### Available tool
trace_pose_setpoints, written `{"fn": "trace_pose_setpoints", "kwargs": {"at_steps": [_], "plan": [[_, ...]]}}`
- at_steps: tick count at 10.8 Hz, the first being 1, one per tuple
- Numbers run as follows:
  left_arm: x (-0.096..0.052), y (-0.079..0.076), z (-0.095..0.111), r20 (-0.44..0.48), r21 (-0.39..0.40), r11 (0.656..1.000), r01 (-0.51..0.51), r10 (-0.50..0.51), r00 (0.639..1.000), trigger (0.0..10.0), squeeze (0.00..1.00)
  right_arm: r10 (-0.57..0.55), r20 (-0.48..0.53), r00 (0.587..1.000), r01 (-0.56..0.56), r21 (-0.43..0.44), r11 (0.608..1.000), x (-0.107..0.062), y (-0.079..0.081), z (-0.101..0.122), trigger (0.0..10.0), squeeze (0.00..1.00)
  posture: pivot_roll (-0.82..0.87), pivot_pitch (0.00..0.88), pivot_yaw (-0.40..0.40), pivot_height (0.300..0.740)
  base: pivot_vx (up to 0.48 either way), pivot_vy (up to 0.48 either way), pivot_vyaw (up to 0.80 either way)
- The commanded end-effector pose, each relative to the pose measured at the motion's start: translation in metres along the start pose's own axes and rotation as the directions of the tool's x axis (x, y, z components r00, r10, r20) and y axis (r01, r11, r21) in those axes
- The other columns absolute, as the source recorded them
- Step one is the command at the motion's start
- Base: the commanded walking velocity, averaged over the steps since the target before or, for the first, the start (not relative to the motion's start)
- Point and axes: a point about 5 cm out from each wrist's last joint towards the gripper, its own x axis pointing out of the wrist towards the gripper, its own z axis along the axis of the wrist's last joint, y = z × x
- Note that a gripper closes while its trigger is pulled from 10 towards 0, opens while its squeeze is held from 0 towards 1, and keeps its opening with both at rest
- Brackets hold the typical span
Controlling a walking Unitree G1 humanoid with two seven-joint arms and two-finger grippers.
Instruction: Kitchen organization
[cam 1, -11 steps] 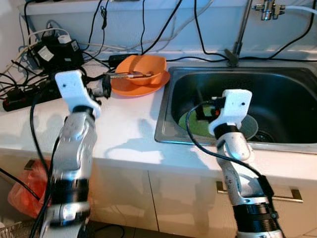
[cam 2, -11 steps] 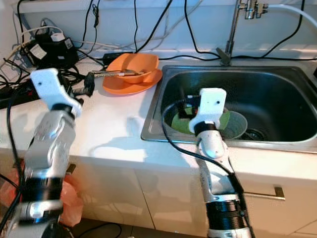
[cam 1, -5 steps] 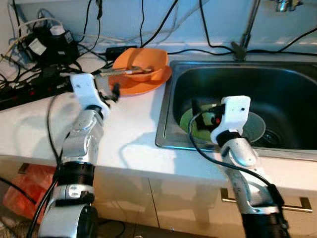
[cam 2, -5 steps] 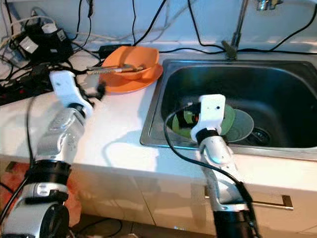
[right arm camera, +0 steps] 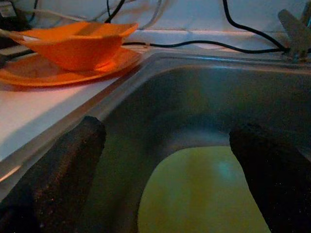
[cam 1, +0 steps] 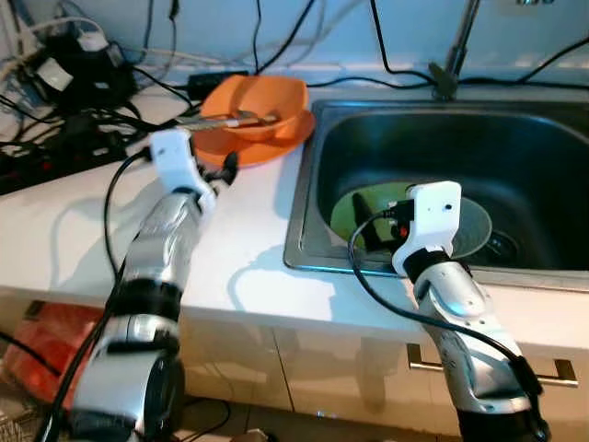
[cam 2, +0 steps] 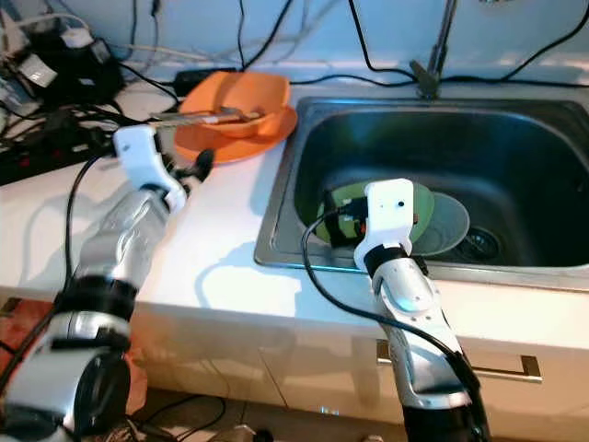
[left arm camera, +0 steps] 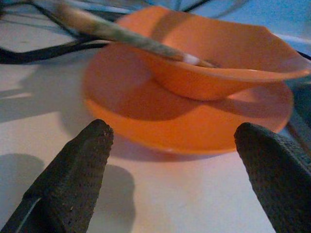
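Countertop [cam 1: 248,230], white, with a steel sink [cam 1: 515,147] set into its right half and a tangle of black cables [cam 1: 64,92] at the far left. Inside the sink lie a green plate [cam 1: 368,204] and, to its right, a grey plate [cam 1: 474,226]; the right gripper [right arm camera: 167,145] hangs over the sink's near edge above the green plate, its fingers spread wide apart and holding nothing. On the counter just left of the sink an orange bowl [cam 1: 258,99] sits on an orange plate [cam 1: 276,143] with a utensil [left arm camera: 121,36] resting across the bowl, and the left gripper [left arm camera: 175,145] is near the plate's near rim, fingers spread and apart from it.
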Motion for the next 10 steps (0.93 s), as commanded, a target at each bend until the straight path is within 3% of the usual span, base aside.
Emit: {"fn": "trace_pose_setpoints", "kwargs": {"at_steps": [1,6,8,10], "plan": [[0.003,0.003,0.002,-0.008,0.016,1.0,0.007,-0.007,1.0,10.0,0.0,0.018,-0.01,1.0,-0.018,0.018,1.0,-0.004,0.004,0.0,10.0,0.0,0.0,0.147,0.111,0.74,0.0,0.0,0.0],[0.015,0.019,0.021,-0.005,0.089,0.991,-0.101,0.102,0.995,10.0,0.0,0.036,-0.008,0.999,-0.036,0.02,0.999,-0.008,0.005,0.006,10.0,0.0,-0.01,0.153,0.118,0.74,0.0,0.0,0.0],[0.017,0.023,0.02,-0.048,0.133,0.984,-0.116,0.123,0.991,10.0,0.0,0.039,-0.007,0.999,-0.039,0.021,0.999,-0.008,0.006,0.006,10.0,0.0,-0.01,0.152,0.12,0.74,0.0,0.0,0.0],[0.02,0.02,0.029,-0.045,0.222,0.97,-0.097,0.11,0.993,10.0,0.0,0.048,-0.001,0.999,-0.048,0.003,0.999,-0.008,0.008,0.007,10.0,0.0,0.0,0.148,0.121,0.74,0.0,0.0,0.0]]}}
